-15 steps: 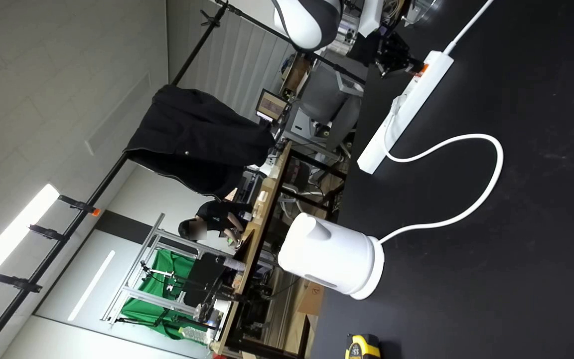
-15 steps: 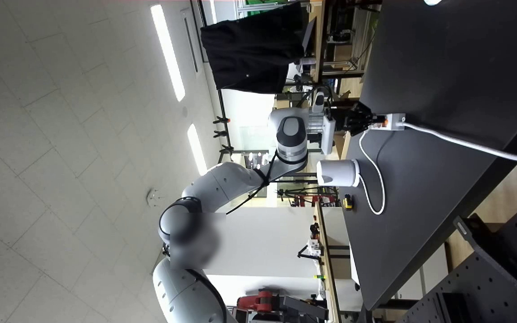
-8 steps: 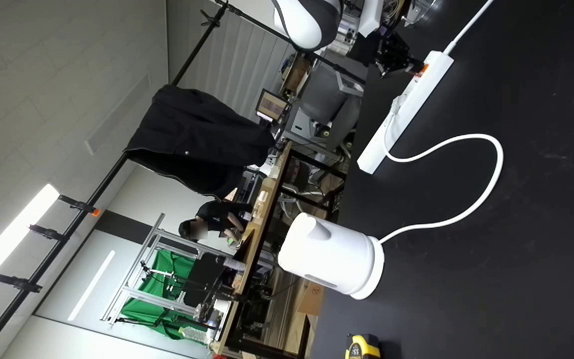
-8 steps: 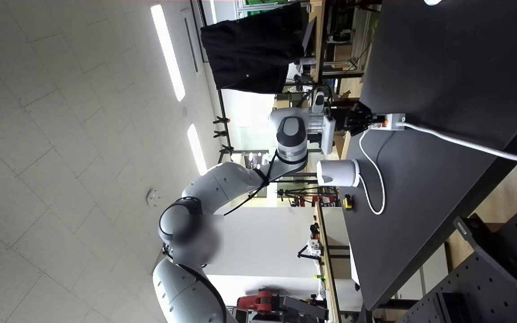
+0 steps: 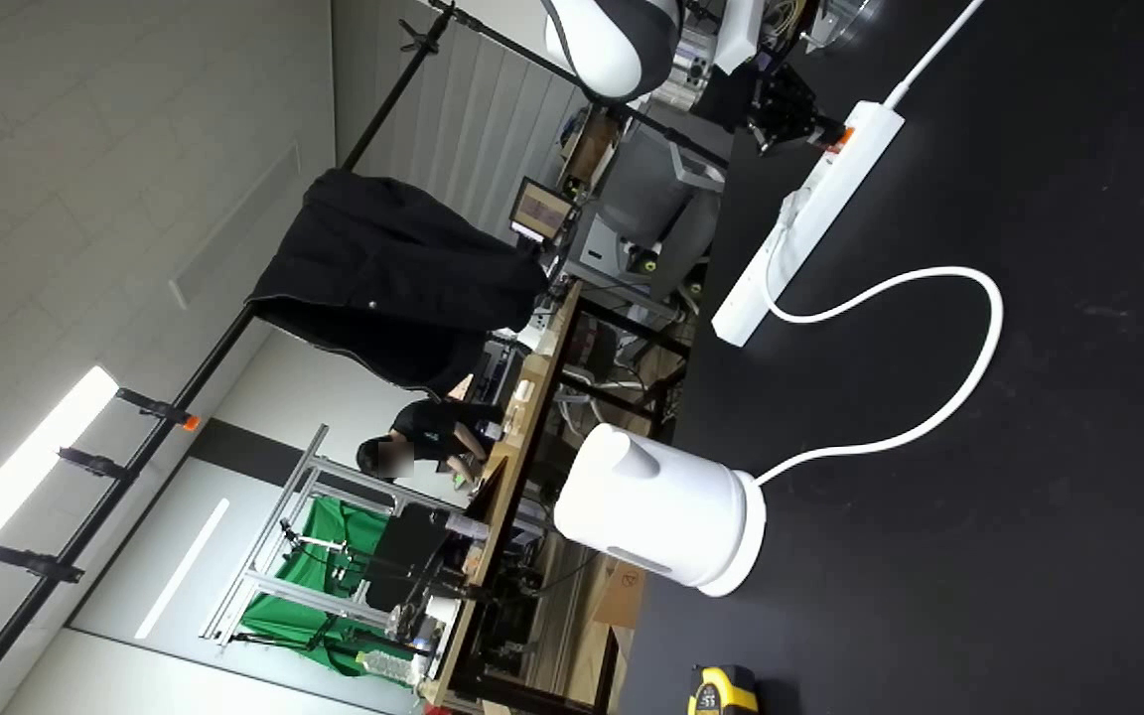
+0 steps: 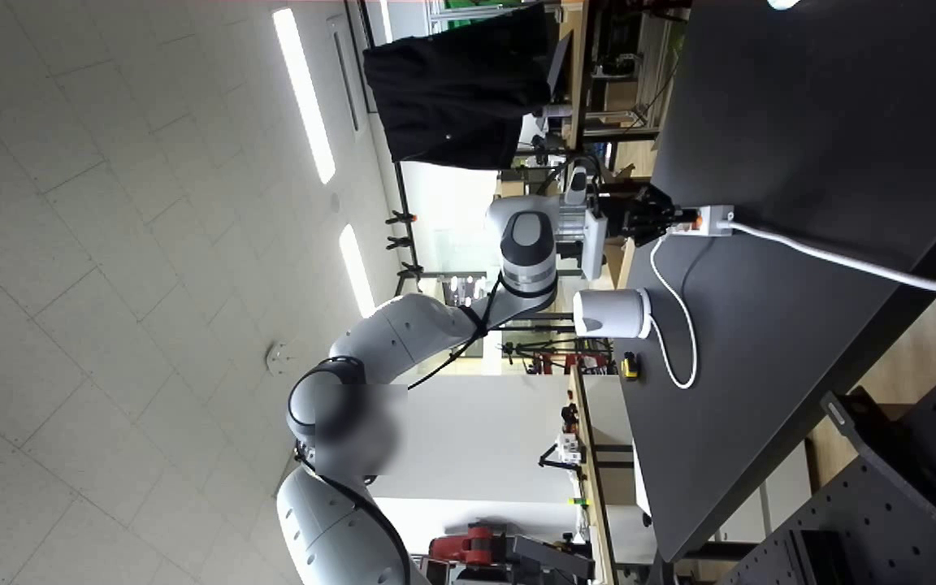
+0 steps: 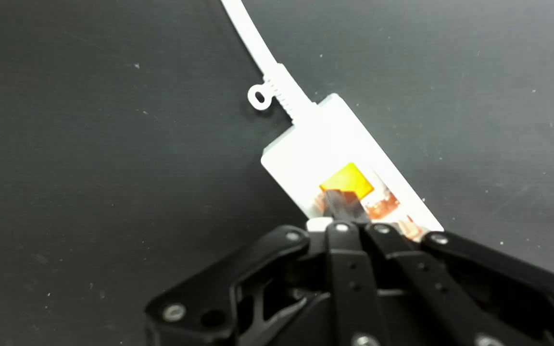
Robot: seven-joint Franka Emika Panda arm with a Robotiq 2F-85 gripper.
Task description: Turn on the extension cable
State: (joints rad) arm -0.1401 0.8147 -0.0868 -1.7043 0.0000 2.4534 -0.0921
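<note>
The extension cable is a long white power strip [image 5: 805, 233] lying on the dark table. It also shows in an exterior view [image 6: 724, 219] and, partly, in the wrist view [image 7: 301, 149]. Its switch [image 7: 351, 179] looks bright yellow-orange in the wrist view, near the end where the white cord [image 7: 253, 41] enters. My gripper [image 7: 346, 204] is shut, with its fingers together and nothing seen between them. The fingertips are over the switch and cover its near part; they appear to touch it. In both exterior views the gripper [image 5: 838, 137] [image 6: 691, 218] points down at this end.
A white kettle [image 5: 661, 511] [image 6: 610, 314] stands on the table. Its white cord [image 5: 994, 328] loops over the table to a plug [image 5: 792, 209] in the strip, close to the gripper. A yellow and black tape measure [image 5: 723, 692] [image 6: 630, 367] lies beyond the kettle.
</note>
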